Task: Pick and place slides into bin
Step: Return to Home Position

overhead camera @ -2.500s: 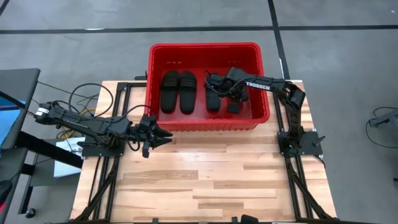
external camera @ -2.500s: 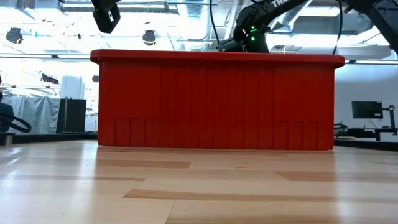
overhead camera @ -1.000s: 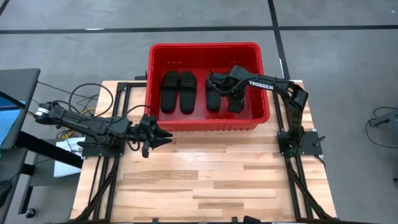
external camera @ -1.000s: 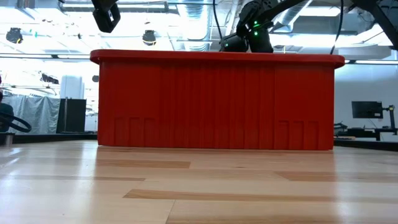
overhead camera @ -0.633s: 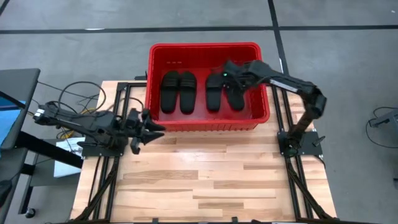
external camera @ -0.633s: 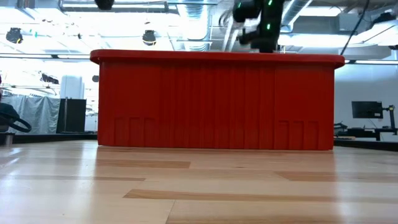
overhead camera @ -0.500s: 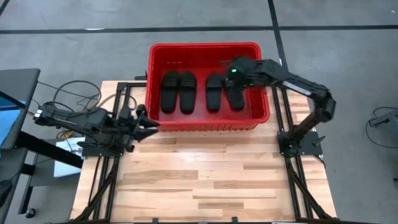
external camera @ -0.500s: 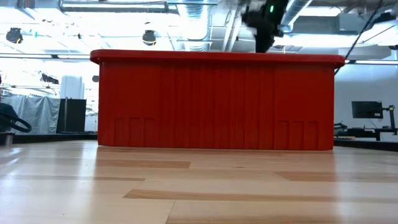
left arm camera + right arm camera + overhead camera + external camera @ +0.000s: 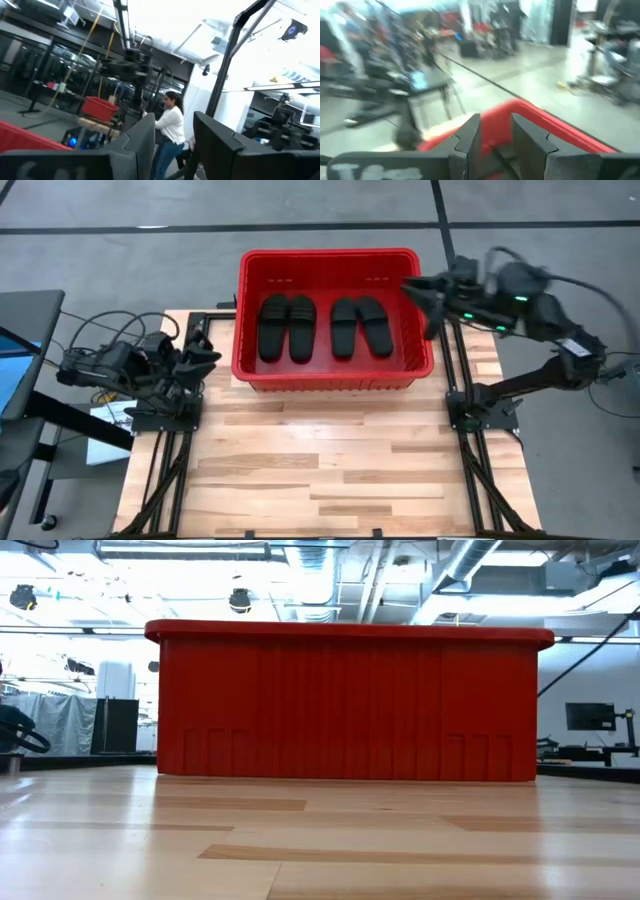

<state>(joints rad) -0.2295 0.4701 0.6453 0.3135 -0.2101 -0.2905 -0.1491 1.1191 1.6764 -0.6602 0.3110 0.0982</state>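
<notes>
Several black slides lie soles down, side by side in two pairs, on the floor of the red bin (image 9: 246, 310): one pair (image 9: 287, 328) to the left, the other (image 9: 360, 327) to the right. The low view shows only the bin's near wall (image 9: 350, 705). My right gripper (image 9: 425, 298) hangs high beside the bin's right rim, open, pointing about level toward the bin (image 9: 495, 122). My left gripper (image 9: 203, 352) stands open at the table's left edge, left of the bin, tipped upward toward the room (image 9: 172, 125). Neither holds anything.
Bare wooden tabletop (image 9: 330, 460) stretches from the bin to the near edge. Cables and a dark cart (image 9: 25, 350) sit beyond the left edge. In the left wrist view a person (image 9: 170, 127) stands in the room behind, near another red bin (image 9: 99, 107).
My right gripper has risen out of the bin from above the rightmost slide, swung toward the table's right edge and tipped from pointing down to about level. My left gripper has drawn back toward the left edge, risen and tipped upward. The slides have stayed flat in the bin.
</notes>
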